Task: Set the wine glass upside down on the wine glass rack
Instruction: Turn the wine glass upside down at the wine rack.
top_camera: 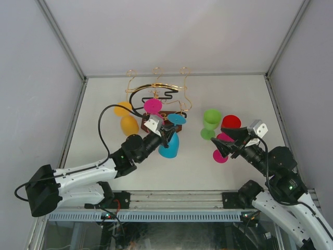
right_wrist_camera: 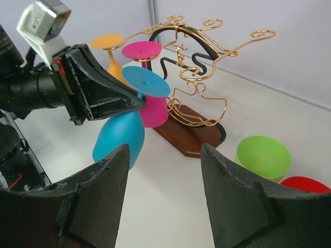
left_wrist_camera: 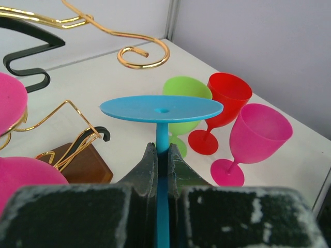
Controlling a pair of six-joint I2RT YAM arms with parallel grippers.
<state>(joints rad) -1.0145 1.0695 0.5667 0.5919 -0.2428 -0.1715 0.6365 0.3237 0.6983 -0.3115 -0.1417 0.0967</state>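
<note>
A blue wine glass point(top_camera: 169, 146) hangs upside down, bowl low and flat foot point(left_wrist_camera: 161, 108) on top. My left gripper point(top_camera: 165, 133) is shut on its thin stem point(left_wrist_camera: 163, 147), just right of and in front of the wine glass rack point(top_camera: 156, 88). The rack is gold scrolled wire with a black band on a brown wooden base point(right_wrist_camera: 186, 135). In the right wrist view the blue wine glass point(right_wrist_camera: 120, 138) is beside that base. My right gripper point(top_camera: 225, 140) stands open and empty over the table at the right, its fingers point(right_wrist_camera: 103, 170) partly apart.
A pink glass point(top_camera: 153, 105) and an orange glass point(top_camera: 127, 124) hang upside down on the rack. Green point(top_camera: 211, 120), red point(top_camera: 230, 123) and pink point(top_camera: 222, 152) glasses stand upright on the table around my right gripper. Grey walls close the table in.
</note>
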